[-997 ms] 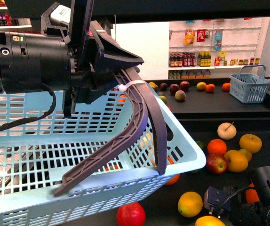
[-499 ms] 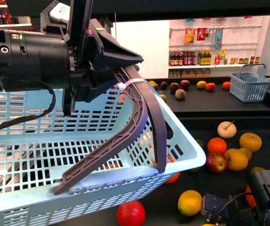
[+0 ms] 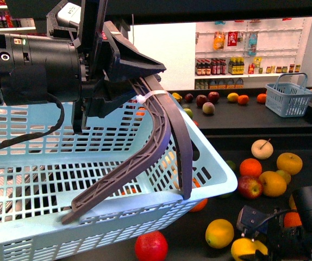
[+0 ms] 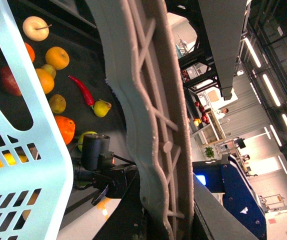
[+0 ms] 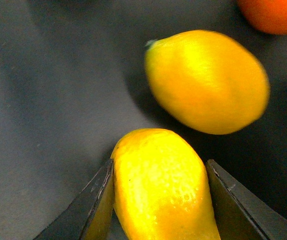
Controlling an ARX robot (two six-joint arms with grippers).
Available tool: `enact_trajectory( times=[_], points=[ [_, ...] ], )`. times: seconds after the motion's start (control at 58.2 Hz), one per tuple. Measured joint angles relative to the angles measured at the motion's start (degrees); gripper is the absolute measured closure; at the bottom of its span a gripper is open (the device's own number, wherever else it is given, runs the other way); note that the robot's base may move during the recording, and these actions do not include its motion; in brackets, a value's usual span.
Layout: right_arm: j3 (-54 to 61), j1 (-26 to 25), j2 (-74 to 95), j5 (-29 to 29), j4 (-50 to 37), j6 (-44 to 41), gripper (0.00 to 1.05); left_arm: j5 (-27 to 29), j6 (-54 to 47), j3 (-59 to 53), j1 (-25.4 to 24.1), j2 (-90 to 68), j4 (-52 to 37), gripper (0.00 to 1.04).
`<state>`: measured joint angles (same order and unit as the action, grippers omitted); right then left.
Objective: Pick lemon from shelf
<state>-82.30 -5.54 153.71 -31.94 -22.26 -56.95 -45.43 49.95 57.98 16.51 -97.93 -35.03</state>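
Observation:
The lemon (image 3: 245, 249) is bright yellow and oval, at the bottom right of the front view, just above the dark tray of the black shelf (image 3: 254, 122). My right gripper (image 3: 254, 242) is shut on it. In the right wrist view the lemon (image 5: 161, 190) fills the gap in the right gripper (image 5: 159, 172), with both dark fingers pressed to its sides. My left gripper (image 3: 126, 81) is shut on the grey handle (image 3: 158, 136) of a light blue basket (image 3: 47, 228) and holds it up at the left. The handle (image 4: 148, 125) runs into the left gripper (image 4: 161, 220).
An orange-yellow fruit (image 3: 219, 234) lies next to the lemon and shows in the right wrist view (image 5: 208, 82). A red apple (image 3: 151, 247), oranges (image 3: 250, 169) and a cream stemmed fruit (image 3: 262, 150) lie on the tray. A small blue basket (image 3: 289, 98) stands behind.
My right gripper has shifted at the bottom right and the lemon now sits between its fingers, slightly higher than before. The left arm and basket have barely moved.

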Motion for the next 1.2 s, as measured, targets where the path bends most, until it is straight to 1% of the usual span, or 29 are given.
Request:
enact_trajectory(
  times=[0.189, 0.361, 0.464, 0.567, 0.585, 0.653, 0.739, 0.86, 0.997, 1.101, 1.204],
  points=[
    [5.6, -2.0, -8.4, 1.3, -10.0, 14.5, 0.57, 0.0, 0.0, 0.0, 0.0, 0.0, 0.0, 0.94],
    [13.1, -5.0, -18.6, 2.5, -17.9, 28.8, 0.57, 0.0, 0.0, 0.0, 0.0, 0.0, 0.0, 0.94],
    [17.6, -6.3, -25.4, 2.5, -20.6, 36.0, 0.57, 0.0, 0.0, 0.0, 0.0, 0.0, 0.0, 0.94],
    [21.9, -6.3, -34.1, 1.3, -20.9, 44.3, 0.57, 0.0, 0.0, 0.0, 0.0, 0.0, 0.0, 0.94],
    [22.8, -5.9, -36.7, 0.5, -20.5, 46.8, 0.57, 0.0, 0.0, 0.0, 0.0, 0.0, 0.0, 0.94],
    [24.4, -4.7, -41.7, -1.0, -19.5, 51.8, 0.57, 0.0, 0.0, 0.0, 0.0, 0.0, 0.0, 0.94],
    [25.9, -1.6, -47.3, -3.3, -17.7, 60.3, 0.57, 0.0, 0.0, 0.0, 0.0, 0.0, 0.0, 0.94],
    [26.5, 3.5, -49.9, -3.6, -16.1, 67.9, 0.58, 0.0, 0.0, 0.0, 0.0, 0.0, 0.0, 0.94],
    [27.5, 9.3, -50.0, -2.2, -15.1, 71.1, 0.58, 0.0, 0.0, 0.0, 0.0, 0.0, 0.0, 0.94],
    [27.6, 12.8, -50.0, -1.0, -14.3, 71.5, 0.58, 0.0, 0.0, 0.0, 0.0, 0.0, 0.0, 0.94],
    [27.6, 14.5, -49.7, -0.4, -14.0, 72.2, 0.58, 0.0, 0.0, 0.0, 0.0, 0.0, 0.0, 0.94]
  ],
)
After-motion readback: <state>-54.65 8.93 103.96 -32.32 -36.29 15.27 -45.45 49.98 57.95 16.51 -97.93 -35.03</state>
